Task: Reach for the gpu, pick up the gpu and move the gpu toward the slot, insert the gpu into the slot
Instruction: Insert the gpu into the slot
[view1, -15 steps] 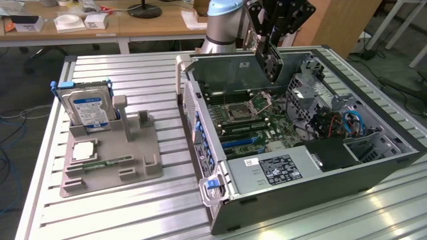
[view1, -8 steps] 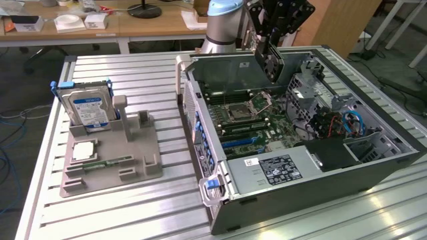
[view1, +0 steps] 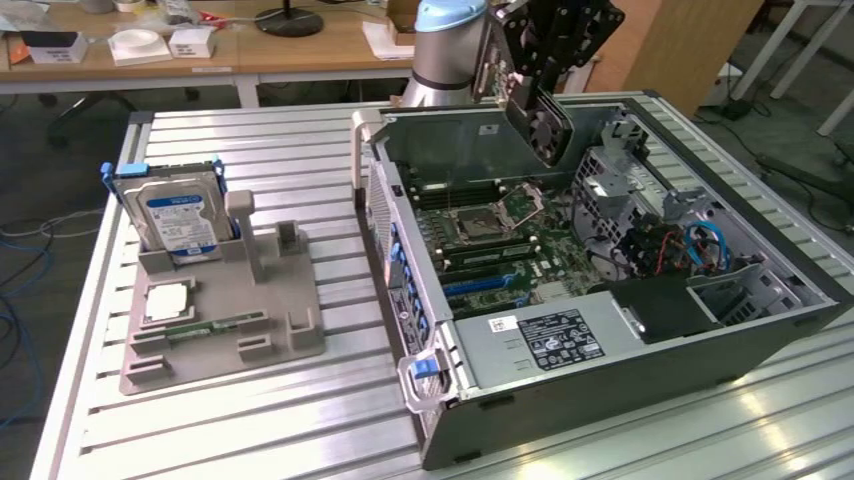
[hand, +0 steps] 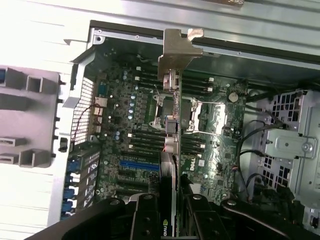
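Observation:
The gpu (view1: 541, 115) hangs edge-down above the open computer case (view1: 627, 340), over its far end near the arm. My gripper (view1: 534, 75) is shut on its upper part. In the wrist view the gpu (hand: 171, 150) shows edge-on, with its pale metal bracket (hand: 177, 50) at the far end and my gripper (hand: 170, 212) clamped on the near end. Below it lies the motherboard (hand: 125, 115). The blue slot (hand: 140, 163) sits off to one side of the card, and it also shows on the board as the blue slot (view1: 481, 283) in the exterior view.
On the exterior view's left, a grey fixture (view1: 220, 330) holds a hard drive with a blue label (view1: 180, 215), a processor chip (view1: 167, 300) and a narrow green memory stick (view1: 220, 325). The ribbed metal table (view1: 267, 430) carries both. Drive cages and cables (view1: 667, 240) fill the case's right side.

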